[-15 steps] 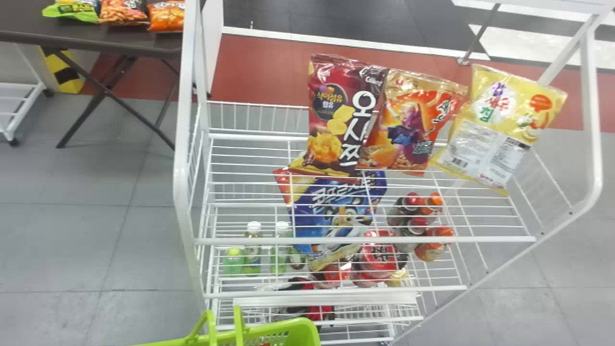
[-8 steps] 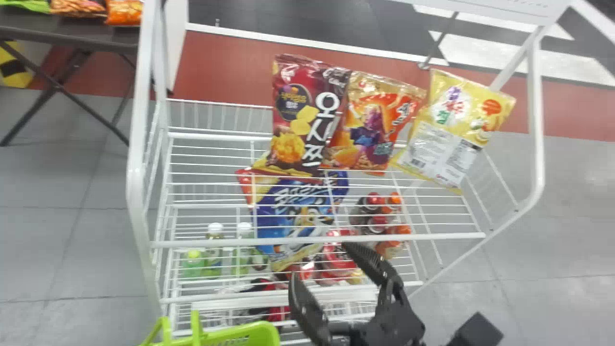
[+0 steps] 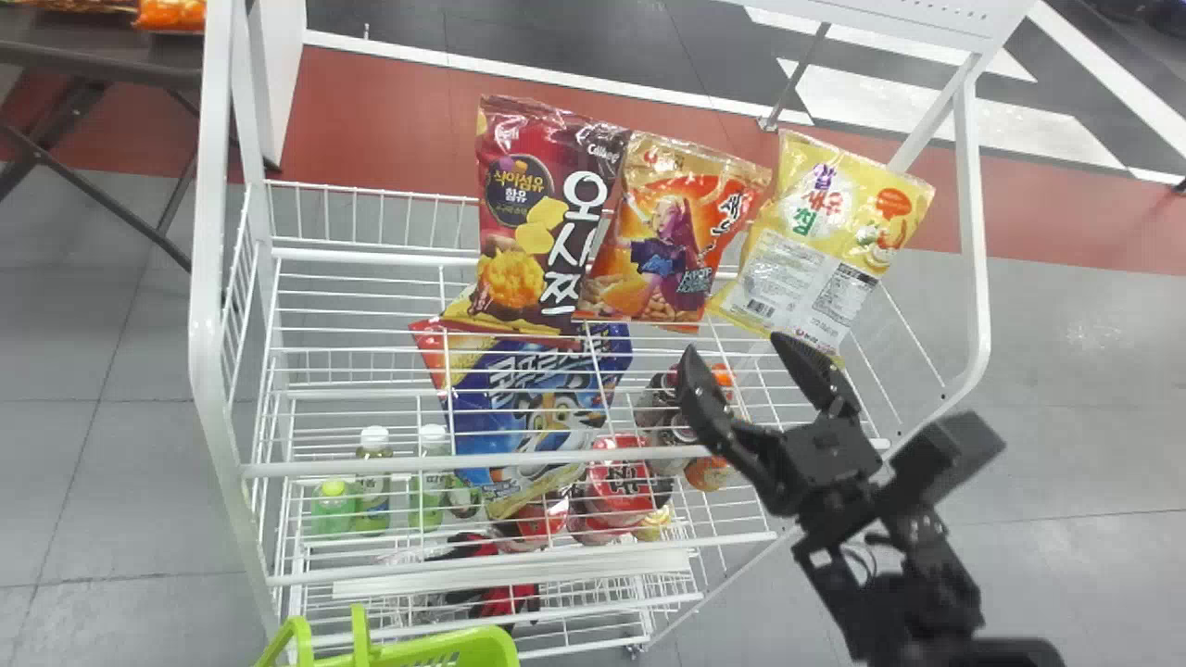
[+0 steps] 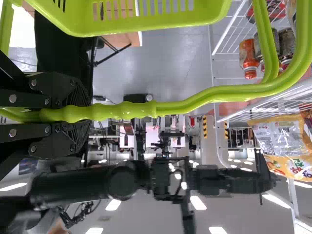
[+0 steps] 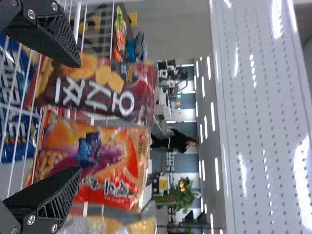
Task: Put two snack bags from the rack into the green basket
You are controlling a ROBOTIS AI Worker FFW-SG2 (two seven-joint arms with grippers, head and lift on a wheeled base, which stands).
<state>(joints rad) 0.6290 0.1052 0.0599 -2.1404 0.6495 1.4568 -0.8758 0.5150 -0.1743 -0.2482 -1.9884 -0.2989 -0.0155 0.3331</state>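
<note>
My right gripper [image 3: 746, 384] stands open over the rack's front right, below the yellow bag [image 3: 804, 245] in the head view. Left of that bag stand an orange bag [image 3: 672, 232] and a dark red bag [image 3: 537, 222], both upright on the top shelf. In the right wrist view the open right gripper [image 5: 73, 117] faces the orange bag [image 5: 92, 161] and the dark red bag [image 5: 97, 90], touching neither. The green basket [image 3: 435, 648] is at the bottom edge. In the left wrist view my left gripper [image 4: 80, 114] is shut on the basket's handle [image 4: 185, 105].
The white wire rack [image 3: 593, 457] has a front rail and side frames around the bags. A blue bag [image 3: 547, 408], bottles [image 3: 373, 482] and cans show through the top shelf. A dark table [image 3: 102, 65] stands behind at left.
The right arm has come in from the bottom edge and moved up and right toward the yellow bag. The head view has shifted, so the rack and bags now appear farther left.
</note>
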